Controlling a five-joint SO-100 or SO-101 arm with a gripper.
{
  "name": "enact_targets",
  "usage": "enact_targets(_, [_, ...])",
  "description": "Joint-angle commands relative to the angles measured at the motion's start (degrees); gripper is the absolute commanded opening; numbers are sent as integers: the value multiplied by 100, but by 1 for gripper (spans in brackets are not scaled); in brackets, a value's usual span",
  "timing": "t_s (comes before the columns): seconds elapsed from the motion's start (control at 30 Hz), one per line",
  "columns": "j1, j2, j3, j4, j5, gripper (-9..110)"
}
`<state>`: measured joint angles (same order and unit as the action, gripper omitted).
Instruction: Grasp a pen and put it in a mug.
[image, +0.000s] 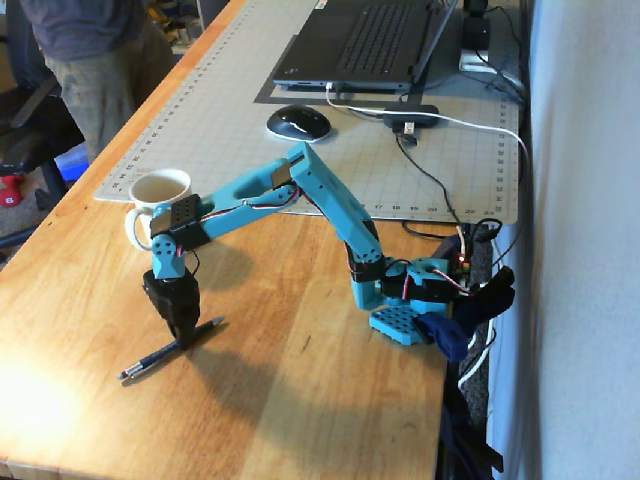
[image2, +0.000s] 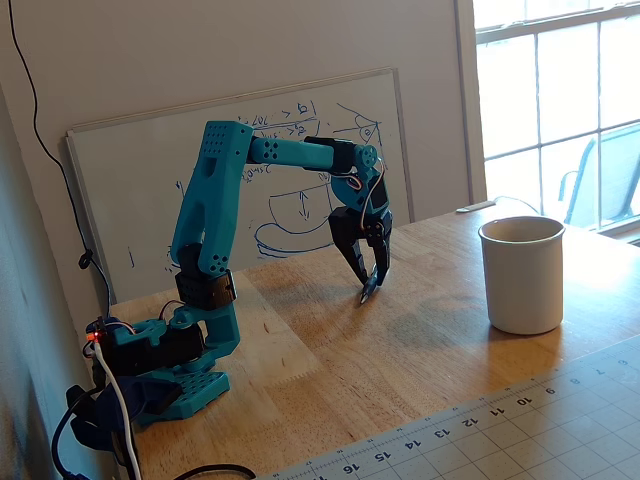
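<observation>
The wooden table (image: 330, 400) carries a gridded cutting mat (image: 200, 110) whose edge numerals read 9 to 17, likely to protect the laptop zone. The cream mug (image: 160, 195) stands upright at the gripper's 12 o'clock. The gripper (image: 183, 328) is clenched around the black pen (image: 170, 350), which still touches the wood.

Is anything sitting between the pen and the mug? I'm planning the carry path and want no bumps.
Nothing visible does. The gripper is down at the pen, which lies on bare wood. The mug stands at the cutting mat's corner, and only open tabletop lies between. The arm's own forearm reaches beside the mug.
</observation>
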<state>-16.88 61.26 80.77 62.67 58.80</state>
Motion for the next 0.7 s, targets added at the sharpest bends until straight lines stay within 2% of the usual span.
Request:
enact_targets(0.0, [26, 70, -308, -35, 62, 3])
enact_targets(0.67, [-18, 686, 70, -114, -18, 3])
